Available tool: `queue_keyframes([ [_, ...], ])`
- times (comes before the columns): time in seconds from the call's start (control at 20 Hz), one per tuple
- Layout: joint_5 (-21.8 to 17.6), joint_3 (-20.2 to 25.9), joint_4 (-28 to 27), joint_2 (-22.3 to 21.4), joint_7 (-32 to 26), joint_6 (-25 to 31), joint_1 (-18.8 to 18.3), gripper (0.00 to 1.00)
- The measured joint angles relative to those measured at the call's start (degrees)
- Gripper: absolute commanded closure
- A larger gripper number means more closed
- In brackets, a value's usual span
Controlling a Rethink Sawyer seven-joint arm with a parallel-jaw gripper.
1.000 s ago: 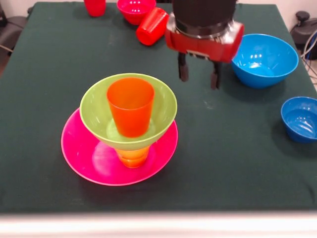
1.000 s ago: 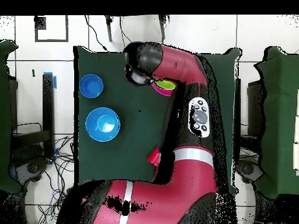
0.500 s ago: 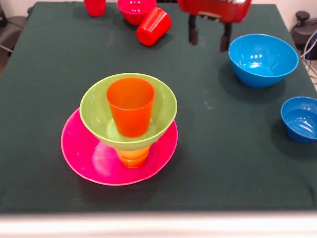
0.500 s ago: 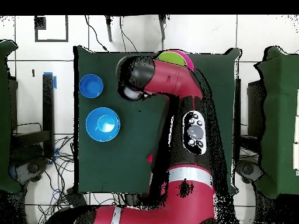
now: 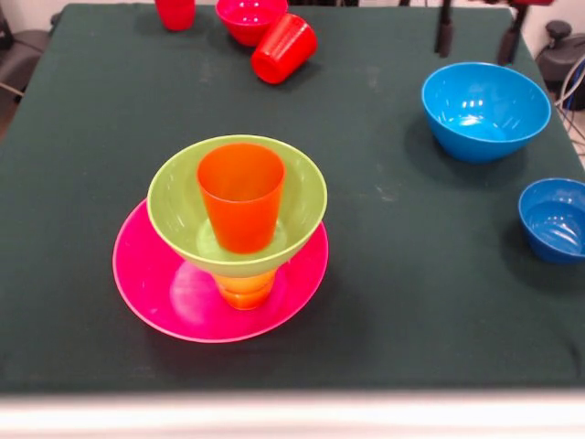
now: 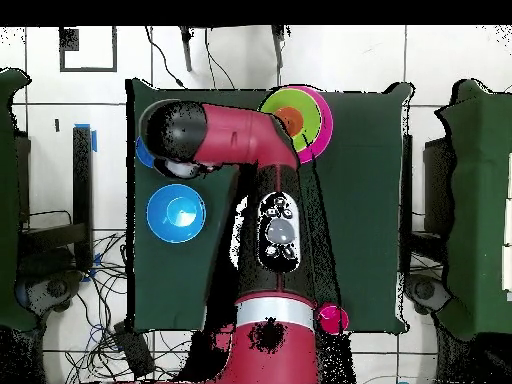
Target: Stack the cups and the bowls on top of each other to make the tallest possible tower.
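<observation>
The tower stands at the front left: a wide pink bowl (image 5: 155, 294), a yellow cup (image 5: 245, 289), a lime green bowl (image 5: 174, 197), and an orange cup (image 5: 241, 194) upright in the green bowl. It also shows in the overhead view (image 6: 292, 122). A light blue bowl (image 5: 484, 110) and a small dark blue bowl (image 5: 555, 218) sit apart at the right. My gripper (image 5: 475, 35) shows only its two fingertips at the top edge, high up and nearer the front than the light blue bowl. It is open and empty. In the overhead view the arm's wrist (image 6: 172, 140) hides it.
Two red cups, one upright (image 5: 175, 11) and one on its side (image 5: 283, 48), and a small red bowl (image 5: 250, 16) sit at the far edge. In the overhead view the light blue bowl (image 6: 176, 213) lies left of the arm, and a pink round thing (image 6: 332, 319) shows beside the robot's base.
The gripper has risen and moved from beside the tower to the far right, higher than and in front of the light blue bowl. In the overhead view the arm has swung left, uncovering the tower.
</observation>
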Motion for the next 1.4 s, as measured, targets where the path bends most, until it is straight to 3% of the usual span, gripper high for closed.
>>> queue_keyframes([
  [0.25, 0.1, -0.1, -2.3, 2.6, 0.3, 0.0, 1.8, 0.0],
  [0.4, 0.2, -0.8, -5.1, 6.4, 1.0, 0.0, 2.8, 0.0],
  [1.0, 0.2, -5.4, -11.3, 16.6, 3.0, 0.0, 3.3, 0.0],
  [1.4, 0.6, -5.5, -16.7, 22.0, 3.0, -0.4, 3.3, 0.0],
])
